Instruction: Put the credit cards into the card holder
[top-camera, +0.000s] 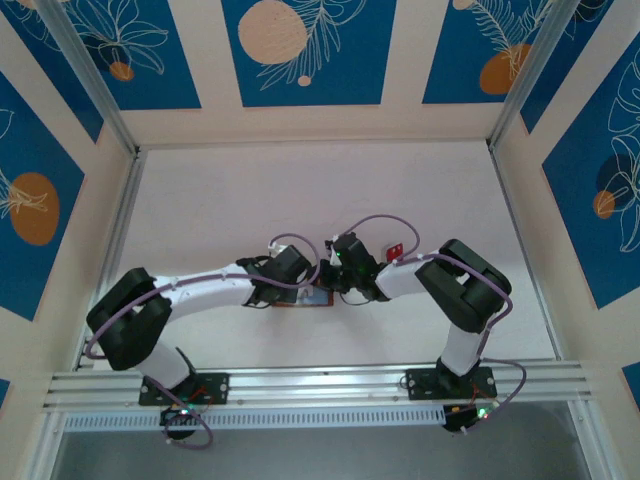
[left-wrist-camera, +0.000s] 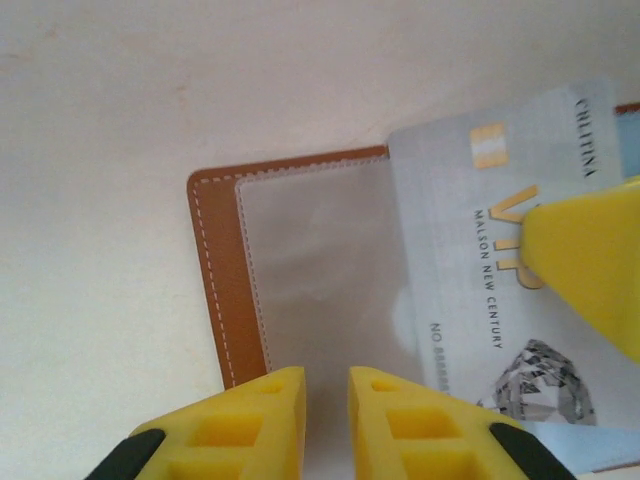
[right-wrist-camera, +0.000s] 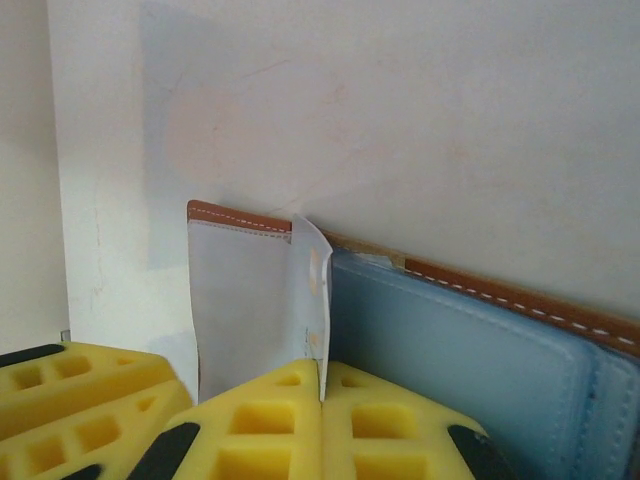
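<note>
Holder (left-wrist-camera: 215, 290) lies open on table (left-wrist-camera: 120, 120): brown leather-look rim w/ white stitching, clear pocket, blue-grey lining. Right claw (right-wrist-camera: 322, 378) is clamped on silver card (left-wrist-camera: 470, 270) w/ gold "VIP" print & chip; card overlaps holder's pocket. Left claw (left-wrist-camera: 327, 385) sits over holder's pocket, fingers nearly together; can't tell if gripping. Red card (top-camera: 394, 249) lies near holder, apart.
</note>
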